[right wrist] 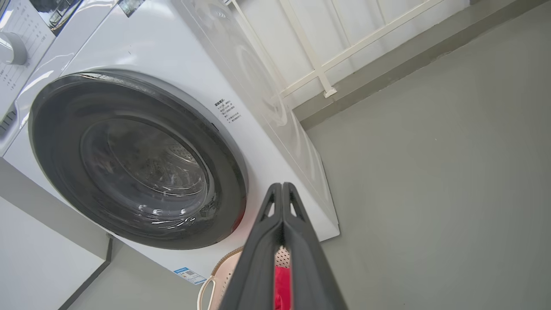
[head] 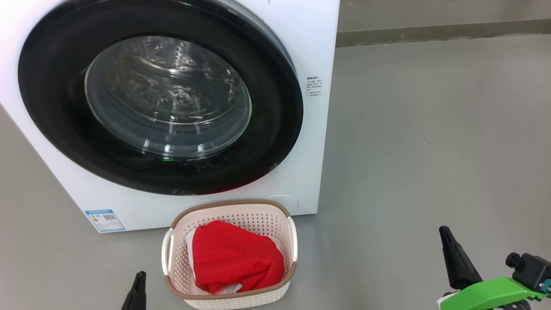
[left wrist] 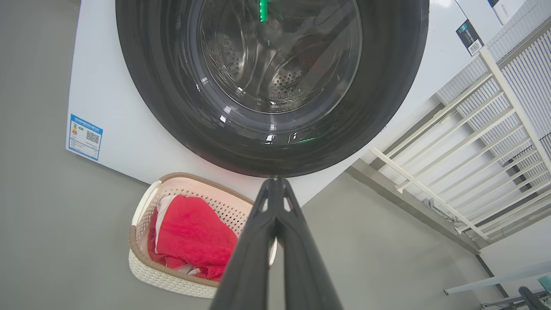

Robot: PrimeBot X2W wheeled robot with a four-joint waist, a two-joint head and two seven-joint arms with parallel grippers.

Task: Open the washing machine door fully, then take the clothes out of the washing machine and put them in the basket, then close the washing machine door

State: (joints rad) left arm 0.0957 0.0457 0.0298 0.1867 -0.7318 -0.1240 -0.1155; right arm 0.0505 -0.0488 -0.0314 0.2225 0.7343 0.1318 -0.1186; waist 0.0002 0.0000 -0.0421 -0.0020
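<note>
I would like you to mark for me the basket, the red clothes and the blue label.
basket (head: 258,219): head view, on its bare perforated back wall.
red clothes (head: 232,254): head view, on the middle of the red fabric.
blue label (head: 105,220): head view, on the label's centre.

Grey floor (head: 430,150), white slatted rack (left wrist: 473,137)

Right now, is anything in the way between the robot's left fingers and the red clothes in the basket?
Nothing visible. The left fingers, shut, sit just left of the basket, over bare floor. The red clothes lie uncovered in its open top.
</note>
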